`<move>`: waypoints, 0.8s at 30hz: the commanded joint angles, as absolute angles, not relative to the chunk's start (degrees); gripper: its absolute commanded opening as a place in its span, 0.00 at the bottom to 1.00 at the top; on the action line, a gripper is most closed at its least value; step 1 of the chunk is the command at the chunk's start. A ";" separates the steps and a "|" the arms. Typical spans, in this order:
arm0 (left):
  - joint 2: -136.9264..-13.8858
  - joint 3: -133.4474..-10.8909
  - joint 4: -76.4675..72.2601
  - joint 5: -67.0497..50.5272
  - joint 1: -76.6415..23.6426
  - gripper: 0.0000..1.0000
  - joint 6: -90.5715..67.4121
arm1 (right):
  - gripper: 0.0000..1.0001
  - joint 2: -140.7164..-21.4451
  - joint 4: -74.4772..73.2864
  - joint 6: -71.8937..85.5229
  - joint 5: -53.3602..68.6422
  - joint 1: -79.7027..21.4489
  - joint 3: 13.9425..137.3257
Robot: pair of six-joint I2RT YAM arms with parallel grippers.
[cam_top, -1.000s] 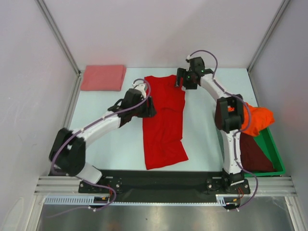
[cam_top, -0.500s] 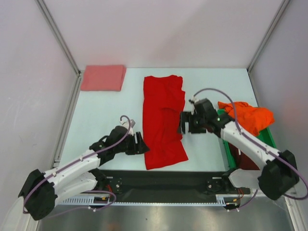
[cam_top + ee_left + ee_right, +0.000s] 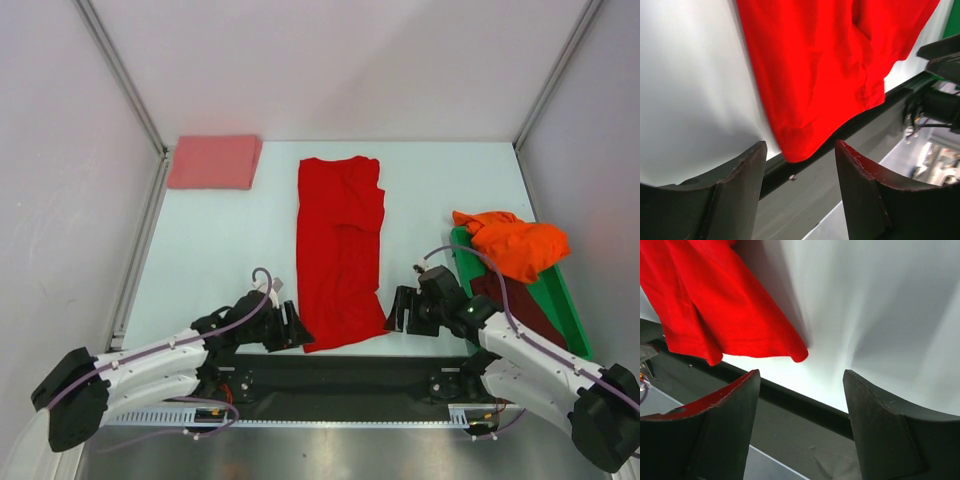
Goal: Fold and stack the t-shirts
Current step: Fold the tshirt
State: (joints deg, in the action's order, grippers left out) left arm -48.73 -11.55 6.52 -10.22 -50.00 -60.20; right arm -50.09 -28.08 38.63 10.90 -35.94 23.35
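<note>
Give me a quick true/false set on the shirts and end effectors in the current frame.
1. The red t-shirt lies as a long strip down the middle of the table. True.
2. The salmon-pink t-shirt sits in the green bin. False: it lies folded at the table's far left corner.
3. The left end effector is clamped on the red t-shirt. False: its jaws stand open by the shirt's near left corner, holding nothing.
4. The right end effector is open beside the shirt's near right corner. True.
5. The orange t-shirt is draped over the bin's far end. True.
</note>
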 commanded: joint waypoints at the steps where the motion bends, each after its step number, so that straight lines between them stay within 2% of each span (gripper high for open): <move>1: -51.93 -10.20 1.76 -9.41 -51.06 0.63 -64.68 | 0.72 -51.67 -22.07 39.99 10.63 -36.39 22.77; 5: -54.14 -9.84 0.35 -8.61 -51.94 0.61 -66.09 | 0.66 -56.06 -15.75 39.99 11.86 -36.39 21.53; 16: -52.56 -9.75 5.18 -6.95 -53.87 0.57 -68.82 | 0.64 -60.21 -16.00 37.88 10.90 -37.18 21.10; 19: -53.96 -9.76 4.49 -6.77 -54.14 0.56 -68.73 | 0.60 -59.94 -15.47 38.23 10.64 -37.62 20.05; 22: -55.46 -10.28 4.13 -7.03 -54.32 0.50 -68.20 | 0.55 -60.64 -13.37 37.97 10.98 -37.71 19.16; 24: -55.72 -9.85 3.52 -7.21 -54.40 0.41 -68.29 | 0.45 -61.78 -12.14 37.97 11.86 -37.79 18.37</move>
